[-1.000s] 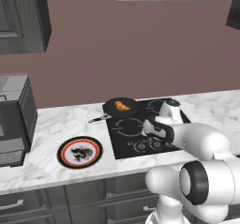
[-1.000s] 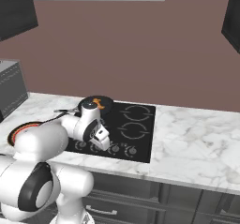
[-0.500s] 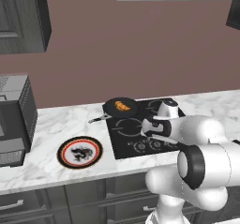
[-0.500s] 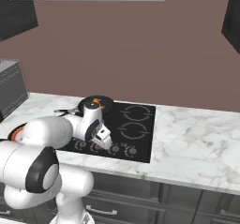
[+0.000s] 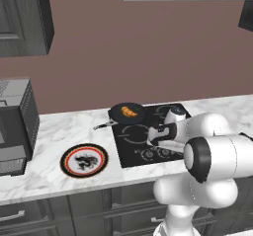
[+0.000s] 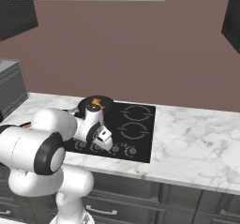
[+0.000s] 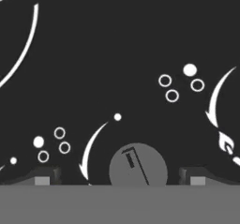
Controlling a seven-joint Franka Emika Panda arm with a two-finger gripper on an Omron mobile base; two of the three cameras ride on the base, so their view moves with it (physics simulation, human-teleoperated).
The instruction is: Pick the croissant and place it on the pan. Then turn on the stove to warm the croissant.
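The croissant [image 5: 129, 111] sits in the pan [image 5: 127, 114] at the back of the stove [image 5: 148, 136]. The hand [image 7: 120, 177] is wide open, just over a knob [image 7: 138, 164]. It should close on the knob's middle, then turn slowly

Even, soft rendered light, faint shadows, slightly coarse, perhaps blurred hand view.
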